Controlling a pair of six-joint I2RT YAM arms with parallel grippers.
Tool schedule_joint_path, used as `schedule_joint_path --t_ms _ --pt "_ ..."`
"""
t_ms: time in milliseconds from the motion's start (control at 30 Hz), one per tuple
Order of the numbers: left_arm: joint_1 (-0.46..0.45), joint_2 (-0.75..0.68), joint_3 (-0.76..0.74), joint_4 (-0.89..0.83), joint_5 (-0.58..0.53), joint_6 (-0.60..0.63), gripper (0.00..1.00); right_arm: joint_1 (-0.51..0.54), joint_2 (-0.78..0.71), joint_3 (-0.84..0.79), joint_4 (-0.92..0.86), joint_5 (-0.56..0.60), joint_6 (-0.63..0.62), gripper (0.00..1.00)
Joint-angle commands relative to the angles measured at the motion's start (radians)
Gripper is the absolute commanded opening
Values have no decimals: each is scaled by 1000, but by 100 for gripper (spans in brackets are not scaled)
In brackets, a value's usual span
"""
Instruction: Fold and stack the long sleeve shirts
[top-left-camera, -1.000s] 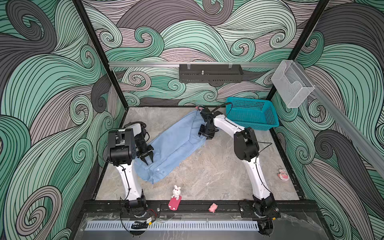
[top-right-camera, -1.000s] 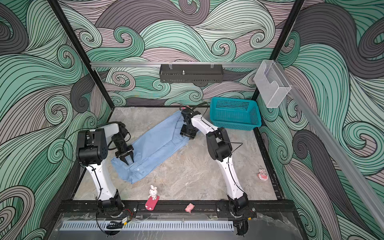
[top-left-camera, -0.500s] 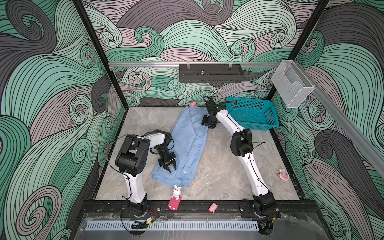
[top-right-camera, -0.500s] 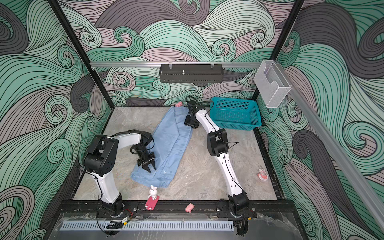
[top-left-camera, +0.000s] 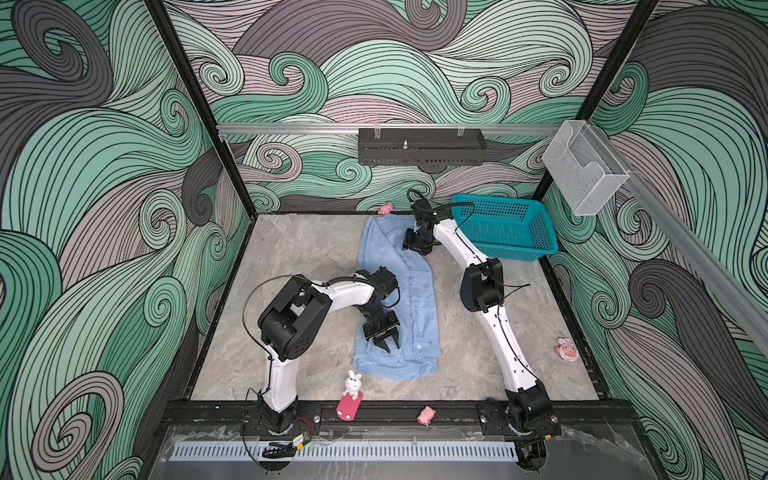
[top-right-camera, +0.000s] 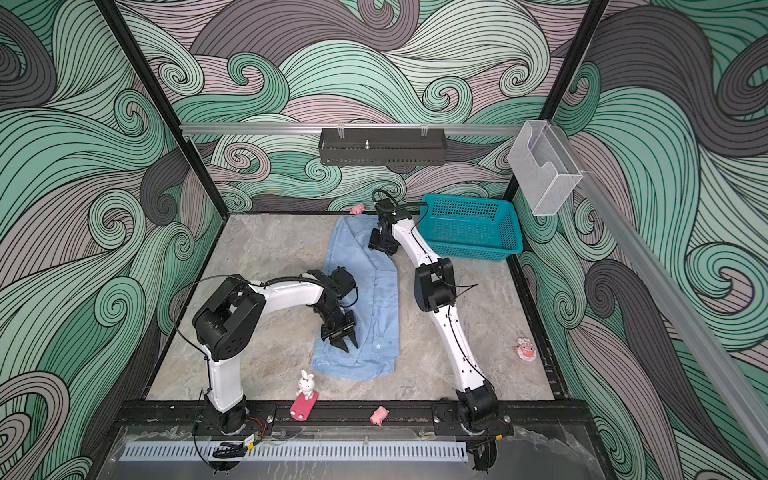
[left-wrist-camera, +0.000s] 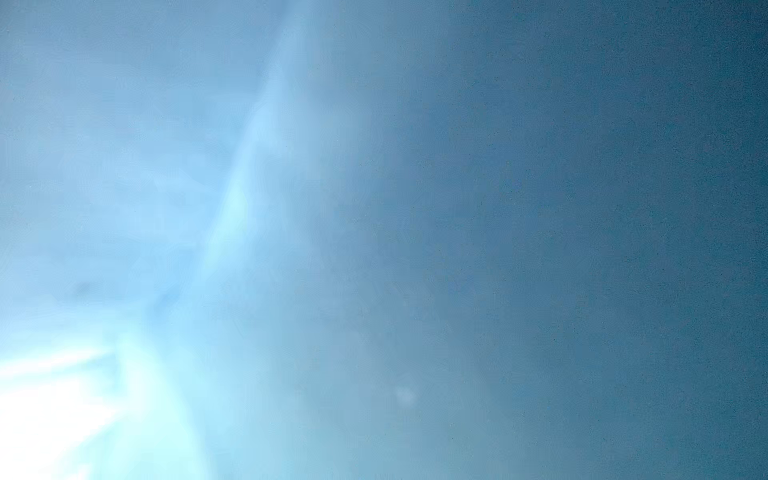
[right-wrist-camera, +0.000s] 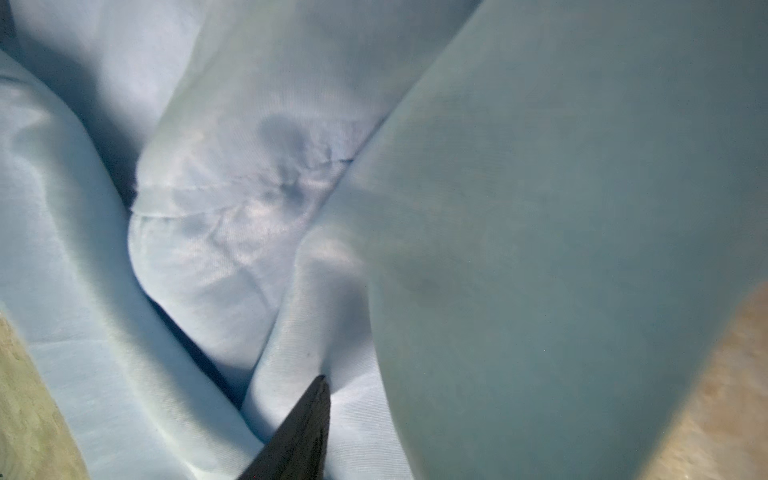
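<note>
One light blue long sleeve shirt lies as a long folded strip running from the back of the table toward the front, in both top views. My left gripper sits on its near end, fingers pointing down into the cloth and partly open. My right gripper is half open at the far end beside the basket. Blurred blue cloth fills the left wrist view and hides the jaws. In the right wrist view one dark finger presses into folds of the shirt; cloth hides the other.
A teal basket stands at the back right, close to my right arm. A rabbit figure stands just in front of the shirt's near end. Small pink toys lie at the front rail, the back edge and the right side.
The shirt has swung from a diagonal lie to nearly front-to-back. My left gripper carried its near end rightward toward the middle; my right gripper moved the far end toward the back wall.
</note>
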Motion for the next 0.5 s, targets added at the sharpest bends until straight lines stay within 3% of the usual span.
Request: schedule_joint_path --t_ms 0,267,467 --pt "12 -70 34 -53 -43 -10 38 0 -160 -58 -31 42 -27 57" --pt "110 -355 -38 -239 -231 75 48 0 -608 -487 -27 166 -2 64" --pt "190 -452 -215 -197 -223 130 50 38 -980 -1113 169 83 49 65"
